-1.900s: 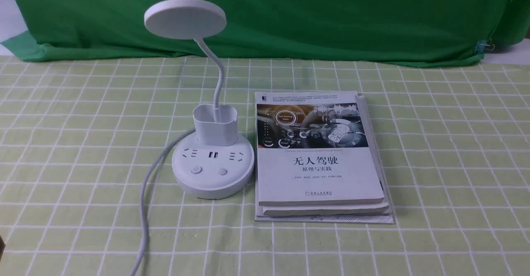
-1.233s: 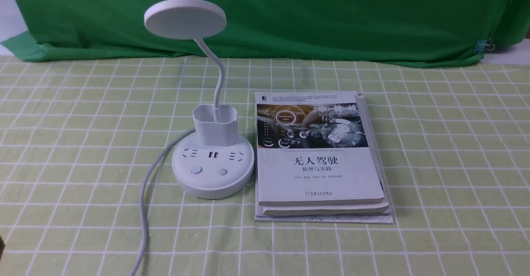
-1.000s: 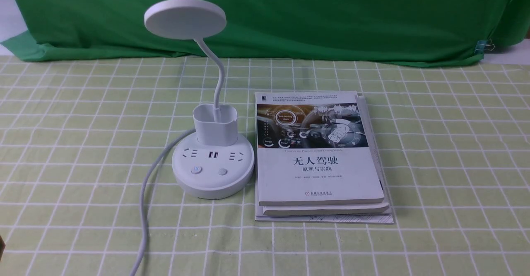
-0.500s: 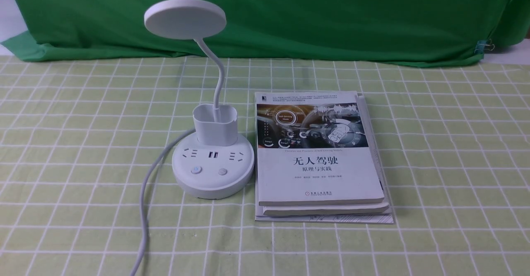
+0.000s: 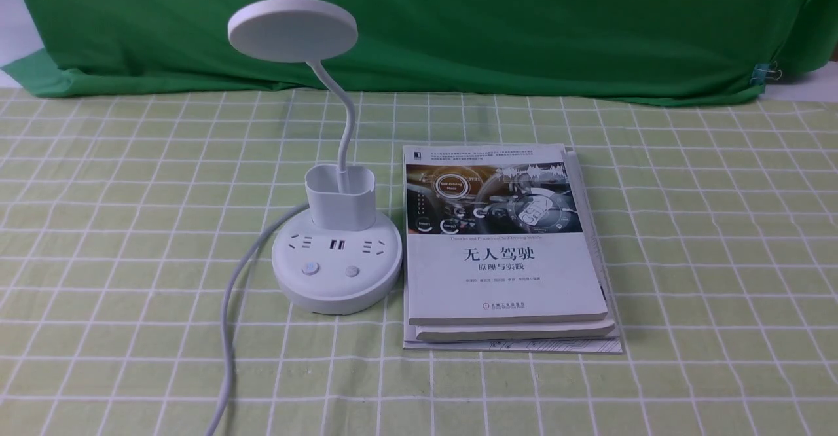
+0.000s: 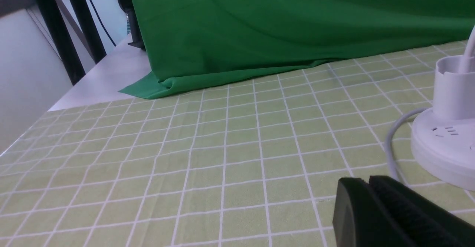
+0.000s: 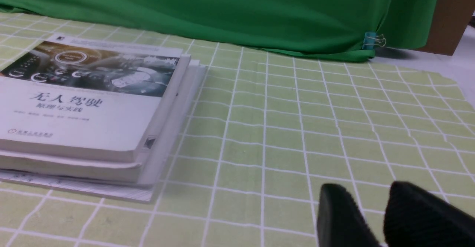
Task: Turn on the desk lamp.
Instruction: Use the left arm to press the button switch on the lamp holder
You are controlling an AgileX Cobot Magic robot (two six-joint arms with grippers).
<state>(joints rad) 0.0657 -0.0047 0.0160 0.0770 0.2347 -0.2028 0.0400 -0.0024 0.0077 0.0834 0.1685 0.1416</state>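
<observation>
Front view puts the desk lamp (image 5: 340,200) left of centre in your frame, upright on the green checked tablecloth (image 5: 720,226). Its disc head (image 5: 292,30) sits in the upper left on a curved neck (image 5: 345,122). Two buttons (image 5: 309,268) face you on the round base (image 5: 337,285). The white cord (image 5: 229,318) runs from the base's left side to the bottom edge. A stack of books (image 5: 504,272) lies just beside the base, on its right. Green backdrop cloth (image 5: 524,23) fills the top.

On the wrist views, your left gripper (image 6: 369,180) has its fingers pressed together near the base, not touching it. Your right gripper (image 7: 374,191) shows a narrow gap between its fingers and holds nothing, well apart from the books.
</observation>
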